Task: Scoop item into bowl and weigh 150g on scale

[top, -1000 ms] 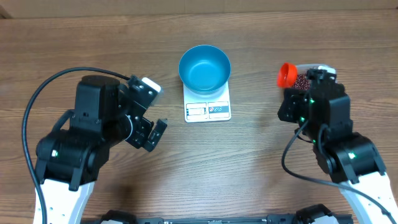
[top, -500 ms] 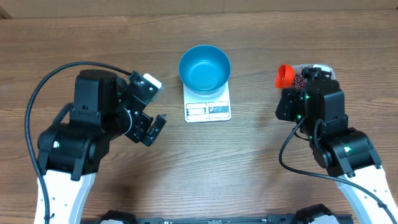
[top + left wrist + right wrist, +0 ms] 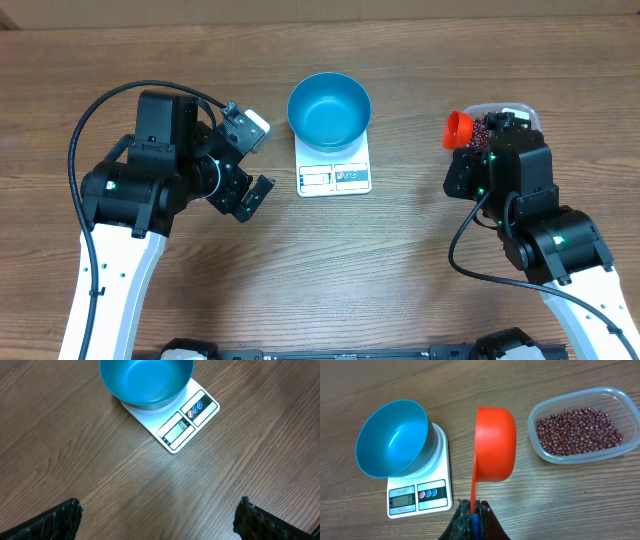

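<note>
The blue bowl [image 3: 329, 110] [image 3: 146, 380] [image 3: 392, 437] stands empty on the white scale [image 3: 334, 177] [image 3: 190, 420] [image 3: 417, 495] at mid-table. Dark red-brown beans [image 3: 577, 430] [image 3: 487, 127] fill a clear tub [image 3: 620, 395] at the right. My right gripper [image 3: 471, 510] is shut on the handle of an orange scoop [image 3: 494, 442] [image 3: 459, 127], which hangs between bowl and tub with its inside turned towards the bowl. My left gripper [image 3: 250, 163] [image 3: 160, 520] is open over bare wood, left of the scale and holding nothing.
The wooden table carries only the scale, bowl and tub. The left arm's black cable [image 3: 95, 120] loops over the left side. The right arm [image 3: 530, 210] covers the near right part of the table.
The left arm has swung back and slightly right, bringing its open gripper nearer the scale. The right arm has shifted slightly, with the scoop still in its grip.
</note>
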Controlling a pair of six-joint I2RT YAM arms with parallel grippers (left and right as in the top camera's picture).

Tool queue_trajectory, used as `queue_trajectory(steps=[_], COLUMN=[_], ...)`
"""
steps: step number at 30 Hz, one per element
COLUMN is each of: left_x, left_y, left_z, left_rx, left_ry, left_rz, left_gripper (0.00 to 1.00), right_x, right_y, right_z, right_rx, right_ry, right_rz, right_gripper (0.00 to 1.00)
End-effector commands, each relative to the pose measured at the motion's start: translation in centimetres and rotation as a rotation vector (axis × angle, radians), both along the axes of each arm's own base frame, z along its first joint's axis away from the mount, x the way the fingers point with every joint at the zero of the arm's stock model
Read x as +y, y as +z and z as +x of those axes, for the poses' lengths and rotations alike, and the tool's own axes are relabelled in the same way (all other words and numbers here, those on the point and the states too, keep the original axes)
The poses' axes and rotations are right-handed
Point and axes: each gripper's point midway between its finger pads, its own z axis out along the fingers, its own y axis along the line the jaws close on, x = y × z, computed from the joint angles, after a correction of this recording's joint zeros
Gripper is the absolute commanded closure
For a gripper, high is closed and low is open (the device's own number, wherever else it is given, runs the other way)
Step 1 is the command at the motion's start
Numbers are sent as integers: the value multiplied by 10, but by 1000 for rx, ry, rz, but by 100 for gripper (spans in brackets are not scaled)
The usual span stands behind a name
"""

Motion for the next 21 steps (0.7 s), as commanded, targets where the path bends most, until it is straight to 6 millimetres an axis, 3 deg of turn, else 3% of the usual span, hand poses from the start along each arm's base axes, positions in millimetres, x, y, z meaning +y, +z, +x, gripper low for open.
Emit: queue_trajectory(steps=[1,21], left_x=[-2,1], left_y=[6,5], left_z=[3,4], left_rx=[-18,-19], left_ry=[-21,-6], left_rz=[-12,5], left_gripper=[0,0], right_x=[-1,0], right_y=[18,18], right_z=[2,2], right_rx=[-49,-46], right_ry=[-4,2], right_rz=[11,15], right_gripper=[96,96])
